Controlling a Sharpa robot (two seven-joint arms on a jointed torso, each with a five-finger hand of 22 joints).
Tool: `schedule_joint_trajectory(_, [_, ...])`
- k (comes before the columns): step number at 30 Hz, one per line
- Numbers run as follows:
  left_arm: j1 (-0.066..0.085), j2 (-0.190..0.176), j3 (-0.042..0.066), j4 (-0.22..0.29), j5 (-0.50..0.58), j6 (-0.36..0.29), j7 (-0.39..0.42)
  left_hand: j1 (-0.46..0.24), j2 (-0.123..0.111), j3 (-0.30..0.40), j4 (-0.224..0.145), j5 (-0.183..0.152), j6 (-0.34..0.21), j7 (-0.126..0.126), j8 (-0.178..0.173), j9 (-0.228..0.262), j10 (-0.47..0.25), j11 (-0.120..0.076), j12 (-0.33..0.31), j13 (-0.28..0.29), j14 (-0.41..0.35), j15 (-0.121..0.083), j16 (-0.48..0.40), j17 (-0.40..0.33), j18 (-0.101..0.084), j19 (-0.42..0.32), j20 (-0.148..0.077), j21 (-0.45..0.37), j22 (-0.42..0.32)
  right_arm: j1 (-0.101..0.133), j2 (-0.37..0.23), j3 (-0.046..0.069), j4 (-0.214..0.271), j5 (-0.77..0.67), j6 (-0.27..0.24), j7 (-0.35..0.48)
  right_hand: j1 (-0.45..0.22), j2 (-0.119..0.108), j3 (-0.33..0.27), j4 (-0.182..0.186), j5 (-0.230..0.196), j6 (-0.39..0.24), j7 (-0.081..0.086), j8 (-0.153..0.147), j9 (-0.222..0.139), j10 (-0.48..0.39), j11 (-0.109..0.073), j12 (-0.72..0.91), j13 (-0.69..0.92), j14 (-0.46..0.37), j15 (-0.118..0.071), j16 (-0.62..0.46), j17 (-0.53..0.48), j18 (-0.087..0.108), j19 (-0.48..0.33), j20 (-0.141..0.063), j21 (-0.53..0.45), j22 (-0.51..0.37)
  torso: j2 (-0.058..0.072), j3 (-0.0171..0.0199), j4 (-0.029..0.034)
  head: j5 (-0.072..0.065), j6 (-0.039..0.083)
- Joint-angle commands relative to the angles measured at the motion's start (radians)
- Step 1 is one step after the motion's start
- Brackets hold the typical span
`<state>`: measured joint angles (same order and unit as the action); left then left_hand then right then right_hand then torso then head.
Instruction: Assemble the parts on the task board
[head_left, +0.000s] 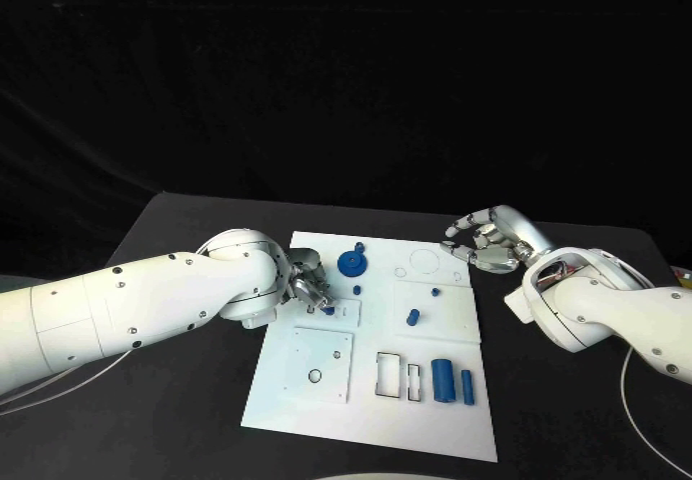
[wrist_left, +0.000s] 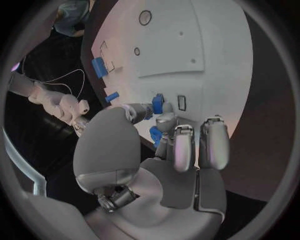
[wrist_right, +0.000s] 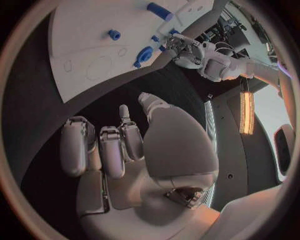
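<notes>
The white task board lies in the middle of the black table. My left hand rests over its left edge and pinches a small blue part between thumb and a finger, low over the board. Just beyond it lie a blue gear disc and a small blue peg. Two short blue pieces sit mid-board, and two blue cylinders lie side by side near the front. My right hand hovers at the board's far right corner, fingers curled in, holding nothing.
Rectangular cut-outs and a raised white square plate with a small ring take up the board's front half. Circle outlines mark the far right corner. Bare black table lies on both sides.
</notes>
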<state>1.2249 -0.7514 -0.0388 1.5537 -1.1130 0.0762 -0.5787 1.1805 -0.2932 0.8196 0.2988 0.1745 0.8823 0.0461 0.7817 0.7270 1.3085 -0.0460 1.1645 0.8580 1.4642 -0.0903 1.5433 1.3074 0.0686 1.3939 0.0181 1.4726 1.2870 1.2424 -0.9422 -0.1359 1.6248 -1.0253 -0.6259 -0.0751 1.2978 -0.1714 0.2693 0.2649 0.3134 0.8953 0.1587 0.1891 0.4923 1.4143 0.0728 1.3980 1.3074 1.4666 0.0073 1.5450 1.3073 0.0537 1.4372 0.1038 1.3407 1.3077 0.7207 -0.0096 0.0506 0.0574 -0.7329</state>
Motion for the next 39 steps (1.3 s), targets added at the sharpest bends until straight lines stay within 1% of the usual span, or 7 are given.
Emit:
schedule_joint_trajectory(1, [0.000,0.000,0.000,0.002,-0.021,0.011,-0.008,-0.005,0.004,0.180,-0.187,0.004,0.027,-0.021,0.007,0.104,0.007,0.000,0.005,0.000,0.092,-0.007,0.004,0.210,-0.009,0.005,0.000,0.003,0.001,-0.001,0.001,0.000,0.000,-0.011,0.006,0.008,0.006,0.002,-0.001,0.004,0.004,-0.002,-0.003,0.005,0.002,-0.005,-0.001,-0.006,0.069,0.080,-0.008,-0.004,0.154,0.008,-0.006,0.000,-0.004,0.066,0.000,0.0001,0.0000,0.000,-0.002])
schedule_joint_trajectory(12, [0.000,-0.004,0.000,0.006,-0.027,0.026,-0.012,-0.009,0.004,0.184,-0.194,0.012,0.028,-0.022,0.010,0.108,0.009,-0.001,0.009,0.002,0.092,-0.008,0.004,0.211,-0.010,0.007,-0.001,0.005,0.004,-0.002,0.000,0.000,0.000,-0.012,0.002,0.008,0.006,0.002,-0.001,0.005,0.005,-0.002,-0.004,0.007,0.002,-0.005,-0.001,-0.006,0.070,0.080,-0.008,-0.004,0.154,0.008,-0.007,0.000,-0.005,0.065,-0.001,-0.0003,0.0002,-0.002,-0.005])
schedule_joint_trajectory(20, [0.000,-0.002,0.000,0.009,-0.027,0.046,-0.013,-0.011,0.003,0.184,-0.195,0.014,0.029,-0.022,0.011,0.109,0.009,-0.002,0.009,0.002,0.092,-0.008,0.004,0.210,-0.010,0.008,-0.001,0.005,0.005,-0.002,0.000,0.000,0.000,-0.012,0.001,0.009,0.006,0.002,-0.001,0.005,0.005,-0.002,-0.004,0.007,0.002,-0.005,-0.001,-0.006,0.070,0.080,-0.008,-0.004,0.154,0.008,-0.007,0.000,-0.005,0.065,-0.001,0.0001,0.0003,-0.001,-0.006])
schedule_joint_trajectory(28, [0.000,0.001,0.000,0.008,-0.022,0.046,-0.012,-0.014,0.003,0.184,-0.196,0.016,0.029,-0.022,0.012,0.109,0.009,-0.002,0.009,0.001,0.092,-0.008,0.004,0.210,-0.010,0.009,-0.001,0.006,0.007,-0.002,0.000,0.000,0.000,-0.012,0.000,0.009,0.005,0.001,-0.002,0.006,0.006,-0.002,-0.004,0.008,0.003,-0.007,-0.001,-0.007,0.068,0.079,-0.008,-0.005,0.151,0.008,-0.008,0.000,-0.007,0.064,-0.001,0.0004,-0.0002,-0.001,-0.008])
schedule_joint_trajectory(39, [0.000,0.004,0.000,0.004,-0.012,0.050,-0.013,-0.015,0.004,0.185,-0.196,0.017,0.030,-0.022,0.013,0.110,0.009,-0.002,0.008,-0.001,0.092,-0.008,0.004,0.210,-0.010,0.008,-0.001,0.006,0.006,-0.003,-0.001,0.000,-0.001,-0.014,0.000,0.008,0.005,0.001,-0.002,0.007,0.006,-0.002,-0.004,0.008,0.003,-0.006,-0.001,-0.007,0.069,0.079,-0.008,-0.005,0.152,0.008,-0.008,0.000,-0.007,0.064,-0.001,0.0008,-0.0005,-0.001,-0.007])
